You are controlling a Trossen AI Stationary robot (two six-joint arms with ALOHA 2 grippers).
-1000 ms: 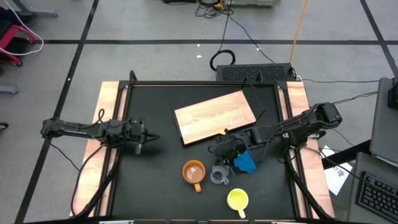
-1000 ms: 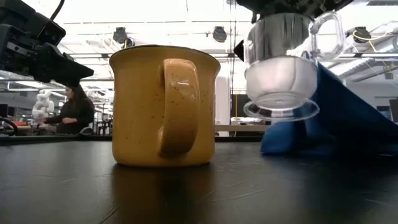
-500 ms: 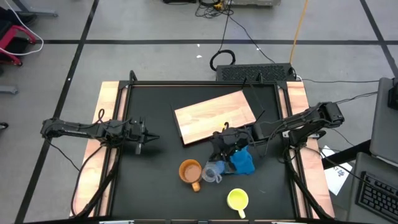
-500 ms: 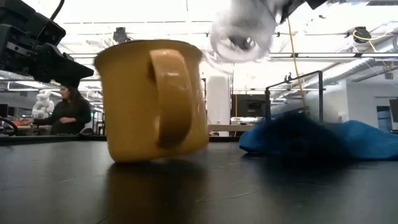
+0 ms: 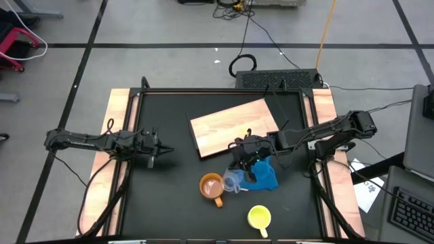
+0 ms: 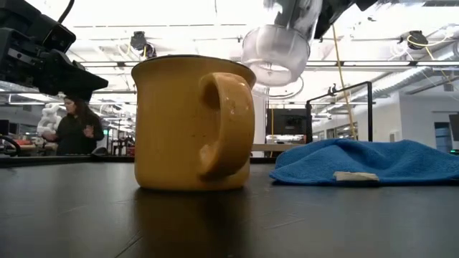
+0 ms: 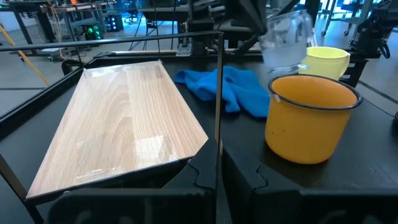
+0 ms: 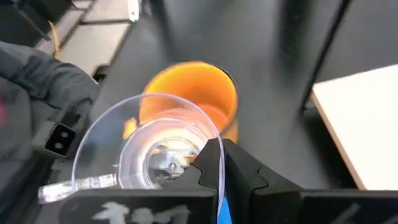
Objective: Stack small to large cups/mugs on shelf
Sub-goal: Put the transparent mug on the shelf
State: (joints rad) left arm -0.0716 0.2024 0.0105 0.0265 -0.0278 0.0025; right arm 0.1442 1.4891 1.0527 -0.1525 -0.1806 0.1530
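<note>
My right gripper (image 8: pixel 221 152) is shut on the small clear glass cup (image 8: pixel 146 152), which hangs tipped in the air just beside and above the rim of the orange mug (image 5: pixel 211 186). In the low view the glass cup (image 6: pixel 276 49) floats above the orange mug (image 6: pixel 193 122), which stands on its base. The yellow mug (image 5: pixel 259 217) stands nearer the near edge. The wooden shelf board (image 5: pixel 234 127) lies flat at the table's middle. My left gripper (image 5: pixel 166 150) waits shut near the left edge, touching nothing. My right gripper pinches the glass cup by its rim (image 8: pixel 208 138), on the side away from the clear handle (image 8: pixel 71 186). One finger (image 8: pixel 210 160) seems to sit inside the mouth and the other outside. It comes slanting down from the table's right. The cup is lifted clear and tilted, mouth toward the wrist.
A blue cloth (image 5: pixel 266 175) lies crumpled under my right wrist, right of the orange mug. Raised wooden rails (image 5: pixel 122 135) run along the table's left and right sides. A person (image 6: pixel 75 129) sits far off in the room behind the table.
My right gripper rose and moved toward the orange mug, and the glass cup went from upright to tipped. The orange mug was knocked: it leaned over briefly, then settled upright again with its handle turned. The blue cloth dropped flat.
</note>
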